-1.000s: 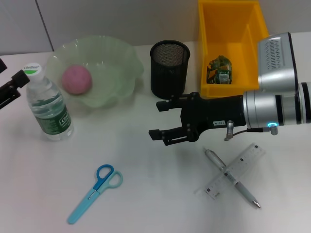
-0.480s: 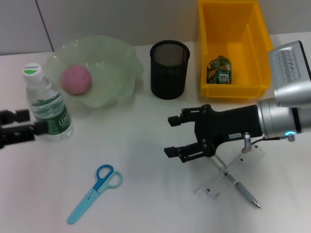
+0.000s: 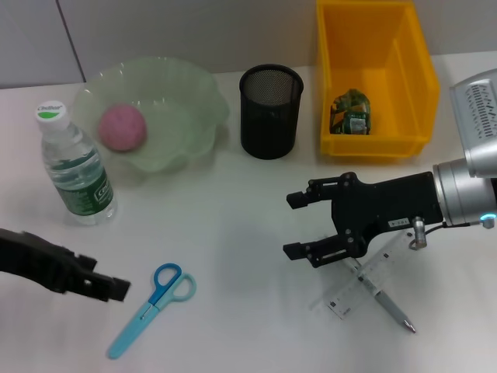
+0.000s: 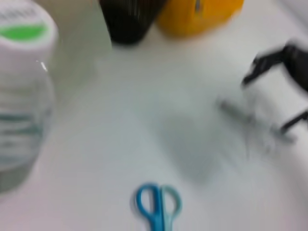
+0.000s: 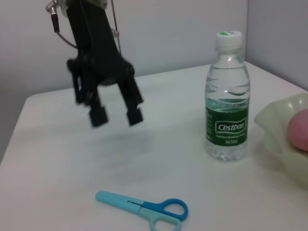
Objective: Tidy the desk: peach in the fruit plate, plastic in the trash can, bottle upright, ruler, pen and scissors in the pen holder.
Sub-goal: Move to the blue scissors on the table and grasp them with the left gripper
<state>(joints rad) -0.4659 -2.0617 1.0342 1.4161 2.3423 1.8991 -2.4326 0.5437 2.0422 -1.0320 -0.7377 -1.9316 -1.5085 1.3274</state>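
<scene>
— Right gripper (image 3: pixel 296 224)?
— Fingers spread wide, empty, hovering just beside the crossed ruler (image 3: pixel 378 273) and pen (image 3: pixel 376 291).
— Left gripper (image 5: pixel 115 114)?
— Also spread, empty, near the scissors (image 3: pixel 151 308). Bottle (image 3: pixel 76 165) upright; peach (image 3: pixel 122 127) in plate (image 3: pixel 186 93).

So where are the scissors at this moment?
In the head view the scissors lie flat on the table's near left, in front of the bottle, just right of the left gripper.
</scene>
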